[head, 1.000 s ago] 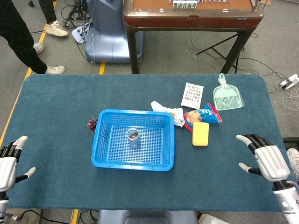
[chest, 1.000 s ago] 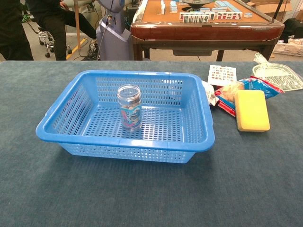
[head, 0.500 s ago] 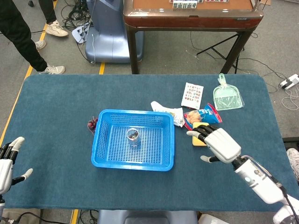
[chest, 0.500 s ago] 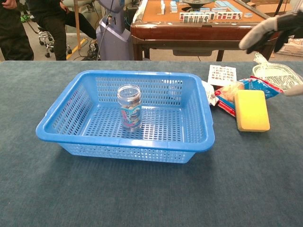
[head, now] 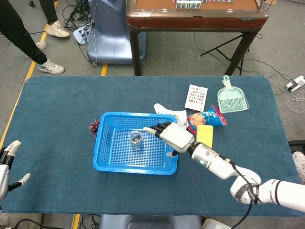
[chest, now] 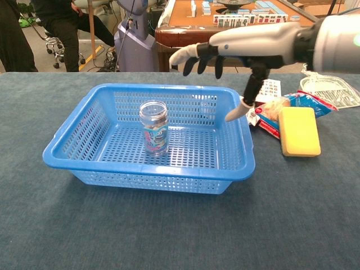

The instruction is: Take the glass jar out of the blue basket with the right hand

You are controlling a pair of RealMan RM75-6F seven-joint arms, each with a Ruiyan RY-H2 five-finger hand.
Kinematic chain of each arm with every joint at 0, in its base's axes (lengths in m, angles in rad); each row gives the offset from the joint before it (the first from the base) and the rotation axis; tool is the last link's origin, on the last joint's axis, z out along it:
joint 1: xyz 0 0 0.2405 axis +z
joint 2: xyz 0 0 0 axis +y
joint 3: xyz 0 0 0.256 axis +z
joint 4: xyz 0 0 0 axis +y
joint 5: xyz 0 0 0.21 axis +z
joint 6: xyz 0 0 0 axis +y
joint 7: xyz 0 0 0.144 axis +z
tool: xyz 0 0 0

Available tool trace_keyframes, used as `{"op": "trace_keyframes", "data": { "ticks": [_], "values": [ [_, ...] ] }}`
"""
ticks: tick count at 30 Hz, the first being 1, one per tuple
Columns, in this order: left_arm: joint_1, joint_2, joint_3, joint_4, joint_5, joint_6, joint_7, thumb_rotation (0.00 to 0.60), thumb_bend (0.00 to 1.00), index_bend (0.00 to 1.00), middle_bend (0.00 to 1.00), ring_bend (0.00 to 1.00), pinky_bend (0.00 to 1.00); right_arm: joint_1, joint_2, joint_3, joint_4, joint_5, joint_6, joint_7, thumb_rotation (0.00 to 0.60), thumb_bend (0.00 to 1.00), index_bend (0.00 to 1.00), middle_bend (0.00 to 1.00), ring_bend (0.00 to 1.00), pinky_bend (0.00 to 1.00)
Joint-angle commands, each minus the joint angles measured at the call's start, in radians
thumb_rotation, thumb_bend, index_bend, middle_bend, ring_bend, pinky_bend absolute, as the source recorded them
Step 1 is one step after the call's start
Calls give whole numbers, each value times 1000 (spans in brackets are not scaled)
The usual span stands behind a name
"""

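Glass jar (chest: 154, 127) is seen standing upright near the middle of the blue basket (chest: 239, 169), on the perforated floor, apart from every wall. Nothing is touching it.

Right hand (head: 172, 136) is held over the basket's right half, above rim level, palm down, fingers (chest: 194, 57) spread wide and pointed toward the jar, thumb hung downward. Nothing is held. The jar sits just beyond the fingertips; no contact is shown in either view. The wide spread is judged to be pre-shaping for a wrap around the jar body.

Left hand (head: 5, 164) is parked at the counter's (head: 57, 105) near-left edge, well apart from the basket, fingers apart, empty. Only its fingers and part of its palm are shown, and only in the head view.

Stage is judged as approach: reach under way, grasp not yet made, jar not yet lifted.

Next move is expected to need the hand lowered inside the walls, with thumb on one side of the jar and fingers on the other. Risks: the smooth glass could be tipped by a side nudge, and the basket wall could be caught on the way out.

Yellow sponge (chest: 298, 131) and snack packet (head: 208, 117) lie just right of the basket, under the forearm's path.
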Motion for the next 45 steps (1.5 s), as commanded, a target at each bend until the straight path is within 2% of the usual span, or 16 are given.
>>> {"op": "trace_keyframes", "data": {
  "ticks": [1,3,7,12,21,30,36,42,45],
  "values": [
    [3,2,0,0,-1,4,-2,600,150,122,143,153,183,59,-72,11,66,64,-50,-48,600,49,14,119,150,281],
    [4,3,0,0,-1,5,-2,600,150,122,143,153,183,69,-85,11,79,76,-55,-58,600,49,11,117,150,281],
    [10,5,3,0,-2,7,-1,600,149,122,143,153,183,135,-190,17,191,144,-86,-92,600,49,12,118,149,281],
    [14,6,1,4,-6,10,-4,600,149,122,143,153,183,177,-259,27,270,196,-85,-87,600,49,12,124,150,281],
    [17,7,-1,9,-9,7,-6,600,149,122,143,153,183,222,-354,55,374,237,-102,47,600,50,61,182,150,282],
    [19,3,-1,19,-19,0,-13,600,149,122,143,153,183,240,-414,39,439,253,-133,141,600,59,87,198,155,300],
    [24,1,-1,27,-21,1,-20,600,149,123,143,153,183,236,-463,39,496,274,-121,191,600,157,196,266,218,399],
    [25,-3,0,33,-23,-1,-24,600,149,125,143,153,183,235,-491,40,536,273,-100,211,600,329,361,341,282,519],
    [25,-3,-1,35,-25,-3,-24,600,149,126,143,153,183,231,-486,42,529,260,-84,224,600,379,395,362,302,567]
  ]
}}
